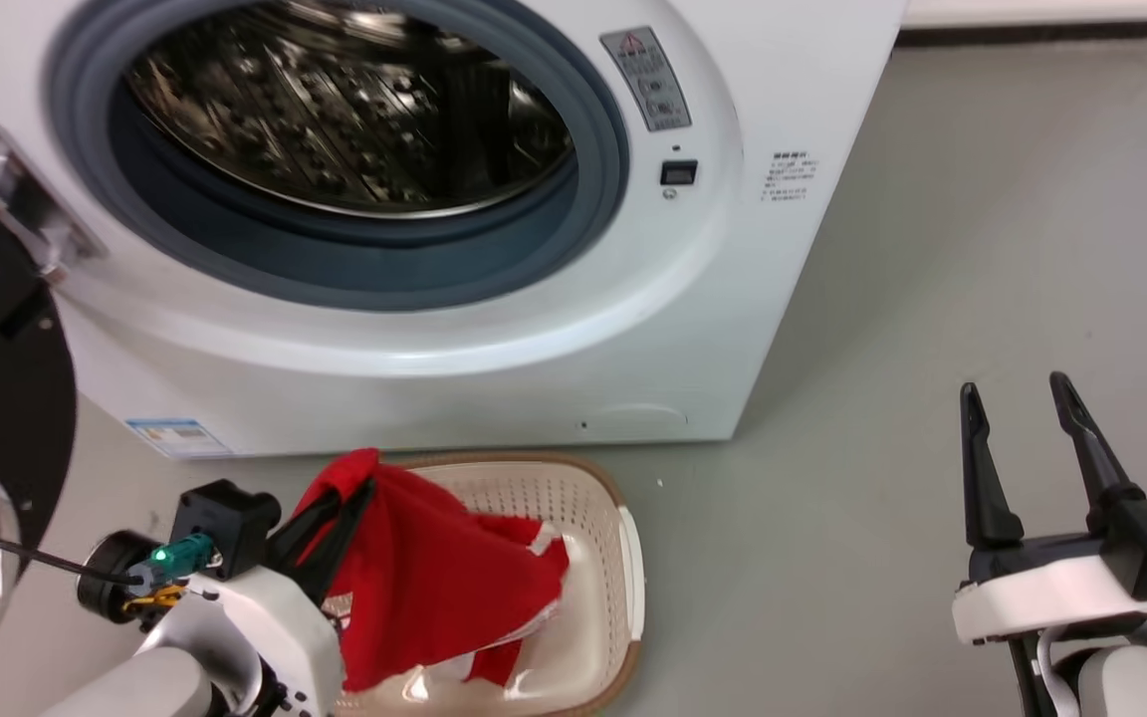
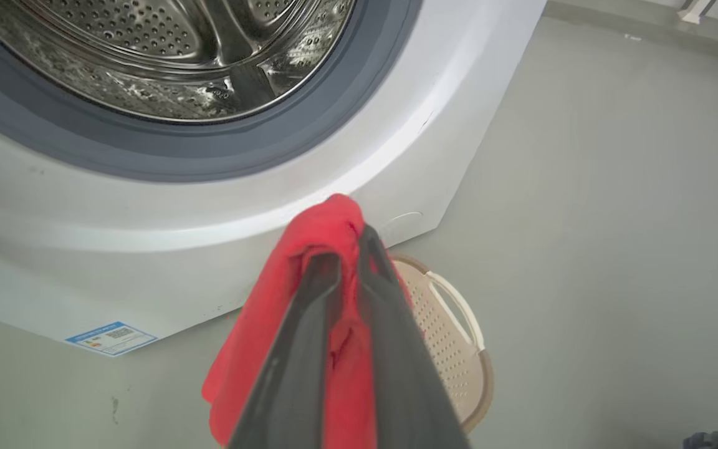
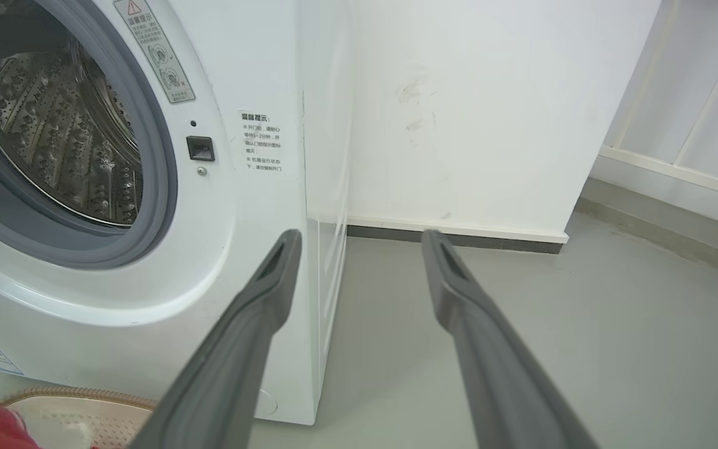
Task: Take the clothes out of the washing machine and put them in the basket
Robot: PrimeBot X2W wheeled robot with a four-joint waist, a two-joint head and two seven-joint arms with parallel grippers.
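The left gripper [image 1: 359, 493], jaws clamped on a red garment [image 1: 434, 578] draped into the left side of the basket [image 1: 623, 528] near the washer [image 1: 494, 339], seems at the drop-off step, needing to lower and release, while the right gripper [image 1: 1012, 383] hangs wide-jawed and empty.

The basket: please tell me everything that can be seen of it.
The basket is a small cream oval of plastic, with perforated walls, a brown woven-look rim and a white side handle. It stands upright on the grey floor before the washing machine. In its left part lie red clothes with white trim; the left pincer grips one above it.
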